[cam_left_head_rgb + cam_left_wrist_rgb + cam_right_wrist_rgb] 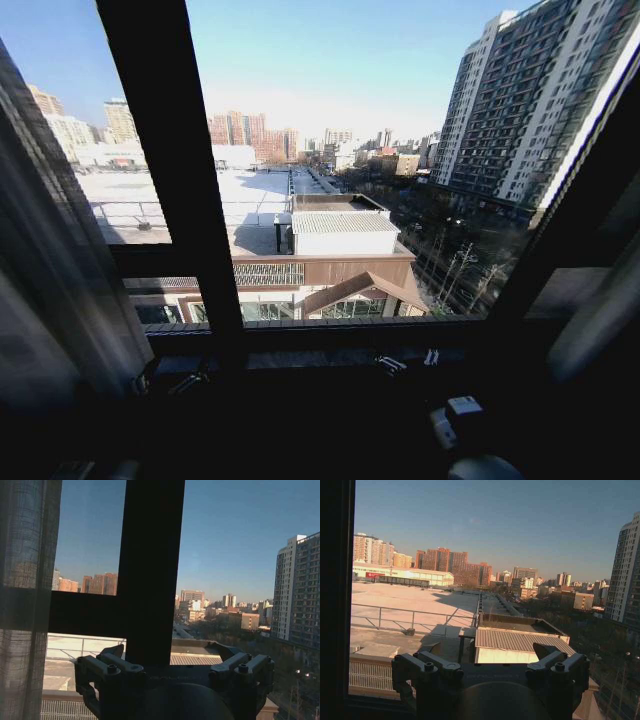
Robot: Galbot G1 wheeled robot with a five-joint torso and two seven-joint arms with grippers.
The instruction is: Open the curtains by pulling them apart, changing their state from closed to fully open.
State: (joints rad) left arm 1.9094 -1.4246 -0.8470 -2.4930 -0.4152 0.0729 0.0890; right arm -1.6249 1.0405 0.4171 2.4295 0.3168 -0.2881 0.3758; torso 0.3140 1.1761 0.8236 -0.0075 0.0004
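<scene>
The curtains are drawn to the two sides of the window. The left panel hangs in grey pleats at the left edge, and the right panel is a pale fold at the right edge. The left panel also stands beside my left gripper, apart from it. That gripper is open with nothing between its fingers, low at the sill. My right gripper is open and empty too, at the sill right of centre.
A thick dark window bar rises straight ahead of the left gripper, with a crossbar branching left. A slanted frame bar borders the right side. The dark sill runs below the glass. Rooftops and towers lie outside.
</scene>
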